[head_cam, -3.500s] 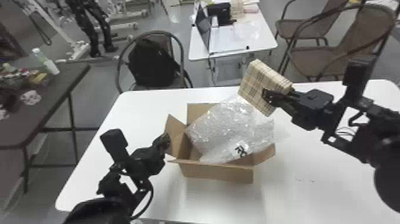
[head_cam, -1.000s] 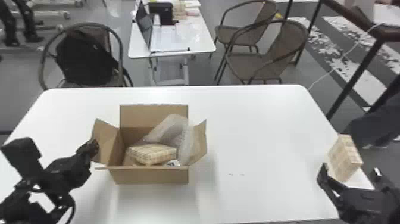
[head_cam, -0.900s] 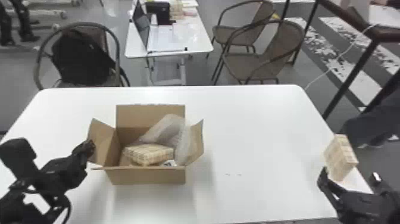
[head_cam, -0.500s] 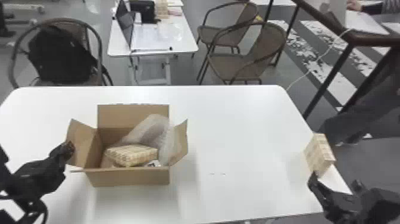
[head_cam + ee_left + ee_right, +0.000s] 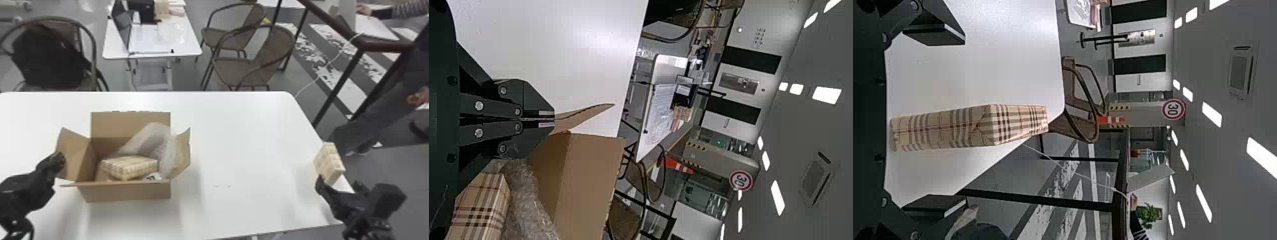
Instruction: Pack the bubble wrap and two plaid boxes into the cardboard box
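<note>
In the head view, a dark backpack sits on a metal-framed chair at ten o'clock; at eleven, one laptop stands on a far table; at one, two brown chairs.

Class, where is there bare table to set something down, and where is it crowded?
The widest bare patch of table lies between the cardboard box and the upright plaid box; a strip runs behind the cardboard box. Crowded: inside the cardboard box, with bubble wrap and another plaid box, and between the right gripper's open fingers.
</note>
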`<state>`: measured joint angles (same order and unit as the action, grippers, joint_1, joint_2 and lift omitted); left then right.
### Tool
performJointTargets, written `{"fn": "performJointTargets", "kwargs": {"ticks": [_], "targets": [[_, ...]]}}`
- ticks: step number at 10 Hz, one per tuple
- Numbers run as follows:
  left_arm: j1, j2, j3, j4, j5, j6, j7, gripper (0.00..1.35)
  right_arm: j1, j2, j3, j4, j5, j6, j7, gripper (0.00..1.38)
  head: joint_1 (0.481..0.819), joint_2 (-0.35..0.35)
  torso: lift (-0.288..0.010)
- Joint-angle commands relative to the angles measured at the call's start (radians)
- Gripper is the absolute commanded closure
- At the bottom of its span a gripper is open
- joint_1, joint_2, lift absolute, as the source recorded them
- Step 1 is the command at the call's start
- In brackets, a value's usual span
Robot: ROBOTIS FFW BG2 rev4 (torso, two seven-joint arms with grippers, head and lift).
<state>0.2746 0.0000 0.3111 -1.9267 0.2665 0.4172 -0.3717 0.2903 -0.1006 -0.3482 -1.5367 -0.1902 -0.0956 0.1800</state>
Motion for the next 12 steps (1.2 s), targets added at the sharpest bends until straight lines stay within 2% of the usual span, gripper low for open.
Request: {"fn": "performJointTargets", "kwargs": {"ticks": [1,4,7,8,9,11,12], "targets": [[0.000,-0.003,0.000,0.000,-0.001,0.000,-0.001,1.19,-0.031,-0.019,0.000,0.033,0.005,0.013,0.015,0.17,0.695,-0.151,-0.090],[0.000,-0.003,0.000,0.000,-0.001,0.000,-0.003,1.19,-0.069,-0.034,0.000,0.072,0.009,0.016,0.036,0.17,0.695,-0.154,-0.090],[-0.002,-0.003,0.002,0.000,-0.001,0.000,-0.004,1.19,-0.108,-0.045,-0.017,0.095,0.055,0.039,0.042,0.17,0.695,-0.157,-0.090],[-0.002,-0.003,0.002,0.000,-0.001,0.000,-0.006,1.19,-0.123,-0.053,-0.017,0.115,0.051,0.039,0.056,0.22,0.695,-0.162,-0.090],[-0.002,-0.003,0.002,0.000,-0.003,0.000,-0.006,1.19,-0.134,-0.054,-0.017,0.130,0.057,0.039,0.069,0.34,0.695,-0.164,-0.090],[-0.003,-0.003,0.000,0.000,-0.004,0.000,-0.007,1.19,-0.138,-0.047,-0.017,0.133,0.063,0.051,0.069,0.82,0.695,-0.165,-0.090],[-0.003,-0.003,0.002,0.000,-0.004,0.000,-0.009,1.19,-0.138,-0.042,-0.015,0.130,0.061,0.060,0.069,0.90,0.695,-0.164,-0.090]]}}
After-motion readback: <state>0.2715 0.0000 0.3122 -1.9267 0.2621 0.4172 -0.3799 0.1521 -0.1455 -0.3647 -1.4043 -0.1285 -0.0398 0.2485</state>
